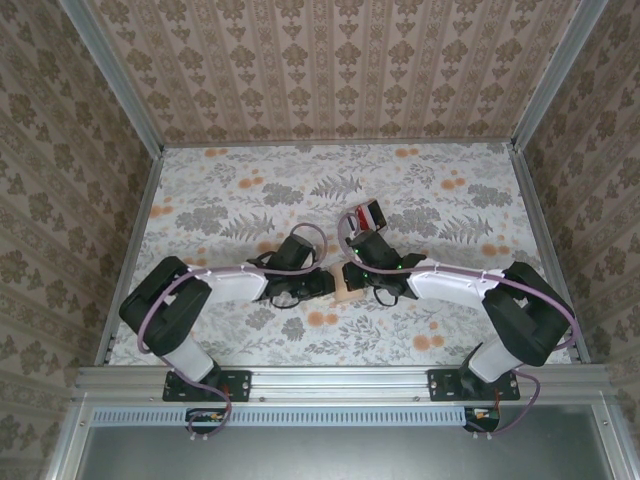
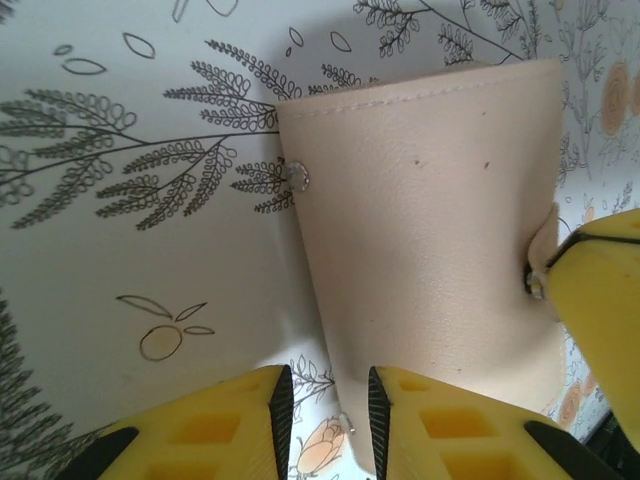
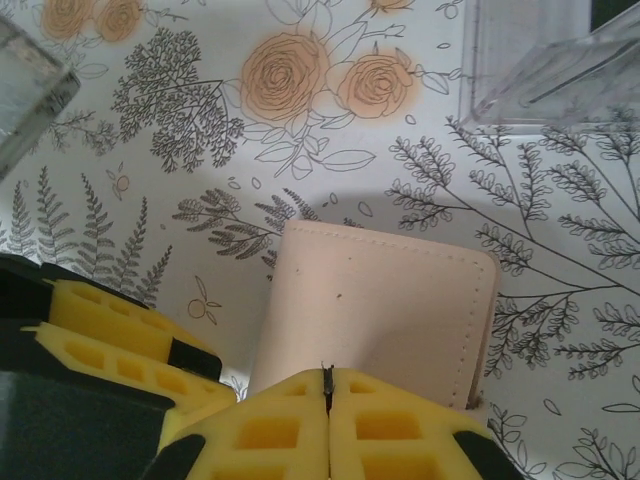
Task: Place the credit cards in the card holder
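Observation:
The tan card holder (image 1: 346, 288) lies folded shut on the floral table between the two arms. In the left wrist view the card holder (image 2: 430, 220) has a small stud on its left edge. My left gripper (image 2: 325, 385) stands slightly open at its near corner, with table showing between the pads. My right gripper (image 3: 327, 375) is shut at the near edge of the card holder (image 3: 390, 300), pinching a thin sliver of its closure tab. The right gripper's fingers (image 2: 600, 310) sit at that tab. The credit cards (image 1: 370, 214), red, white and dark, lie just beyond the right wrist.
A clear plastic stand (image 3: 540, 70) rests on the table beyond the card holder, and another clear piece (image 3: 30, 95) is at the far left. Patterned walls (image 1: 320, 70) close in the table on three sides. Both arms (image 1: 440, 285) meet at mid-table.

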